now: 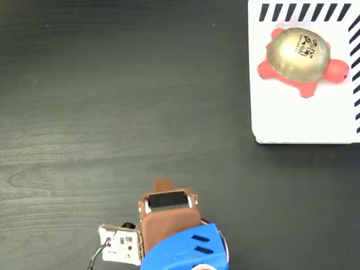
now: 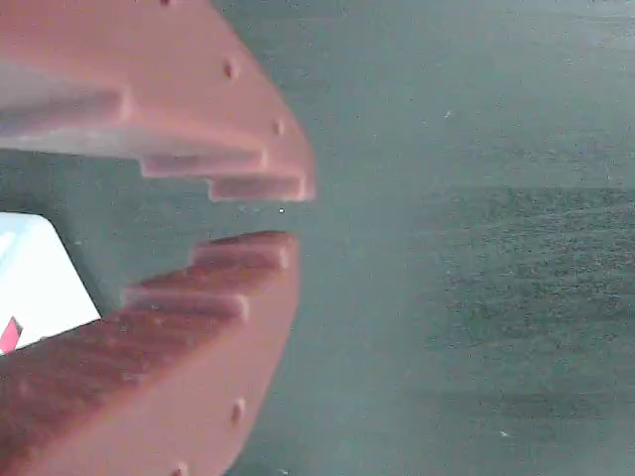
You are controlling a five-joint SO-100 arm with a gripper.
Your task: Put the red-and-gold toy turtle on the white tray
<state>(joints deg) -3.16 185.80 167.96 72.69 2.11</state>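
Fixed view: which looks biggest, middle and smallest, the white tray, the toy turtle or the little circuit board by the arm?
1. white tray, though partly cut off
2. red-and-gold toy turtle
3. circuit board

A dark wood-grain table (image 1: pixel 112 112) carries the white tray (image 1: pixel 304 126) at its upper-right corner.
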